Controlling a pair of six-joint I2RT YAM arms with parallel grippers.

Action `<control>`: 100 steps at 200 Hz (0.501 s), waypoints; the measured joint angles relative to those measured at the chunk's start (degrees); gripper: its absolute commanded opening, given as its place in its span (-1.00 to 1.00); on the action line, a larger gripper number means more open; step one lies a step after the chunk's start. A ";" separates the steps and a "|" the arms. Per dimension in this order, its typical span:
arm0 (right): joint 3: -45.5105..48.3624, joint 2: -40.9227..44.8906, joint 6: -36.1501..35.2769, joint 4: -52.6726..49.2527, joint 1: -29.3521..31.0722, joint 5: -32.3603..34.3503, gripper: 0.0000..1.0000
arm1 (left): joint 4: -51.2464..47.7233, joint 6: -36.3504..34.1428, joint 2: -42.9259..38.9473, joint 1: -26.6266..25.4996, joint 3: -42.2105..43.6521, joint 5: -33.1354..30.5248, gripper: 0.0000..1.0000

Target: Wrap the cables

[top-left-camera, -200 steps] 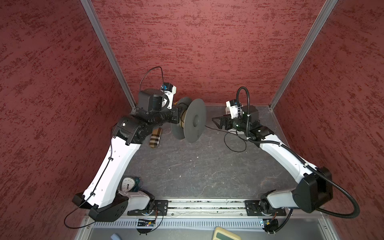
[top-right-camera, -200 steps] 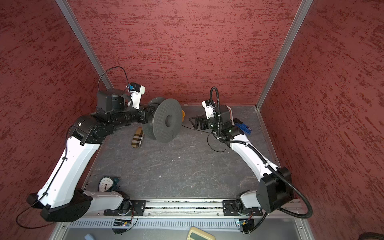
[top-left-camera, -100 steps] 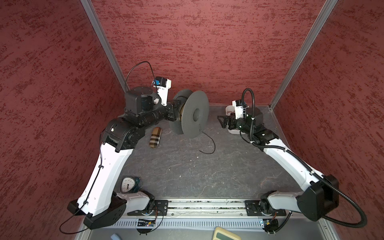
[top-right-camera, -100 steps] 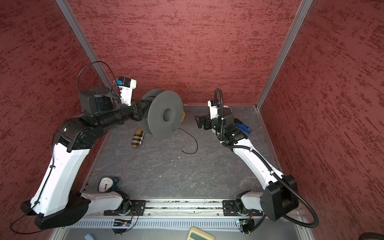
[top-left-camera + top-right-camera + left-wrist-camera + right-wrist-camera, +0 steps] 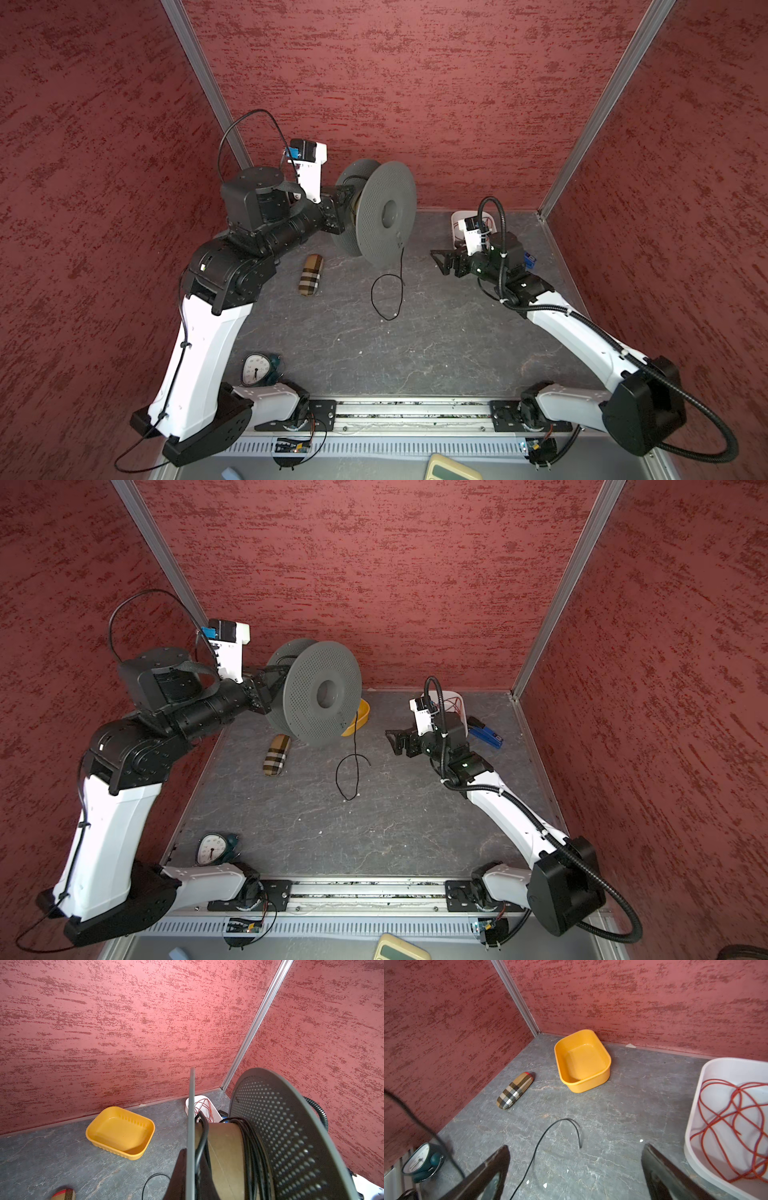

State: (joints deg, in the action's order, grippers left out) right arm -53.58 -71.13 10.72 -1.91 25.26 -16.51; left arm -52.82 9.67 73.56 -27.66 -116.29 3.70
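Spool (image 5: 384,216): two round, perforated grey plastic discs on a brown cardboard core, held up off the mottled grey table (image 5: 415,353).
Cable (image 5: 250,1147): thin, glossy and black. Several turns go round the spool's core, and a loose tail hangs from the spool's rim and loops on the table below.
Left gripper (image 5: 343,201): clamped on the spool's near disc.
Right gripper (image 5: 576,1147): spread wide, empty and apart from the spool. The cable's free end lies just ahead of its fingertips, untouched.
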 measured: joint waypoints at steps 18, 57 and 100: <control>1.27 1.44 0.22 -0.02 1.09 -0.39 0.97 | 0.09 0.02 1.66 0.00 -1.53 -0.24 -1.00; 2.99 4.61 0.85 0.92 2.62 -2.62 0.96 | 0.17 0.09 3.72 -0.04 -2.38 -0.90 -1.00; 2.97 1.88 1.62 3.96 2.91 -6.03 0.73 | 0.22 0.13 4.22 -0.31 -2.38 -1.16 -1.00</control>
State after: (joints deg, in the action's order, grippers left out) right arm -50.61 -69.25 12.34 2.04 28.16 -22.55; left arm -52.60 9.80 77.78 -27.97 -118.67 2.55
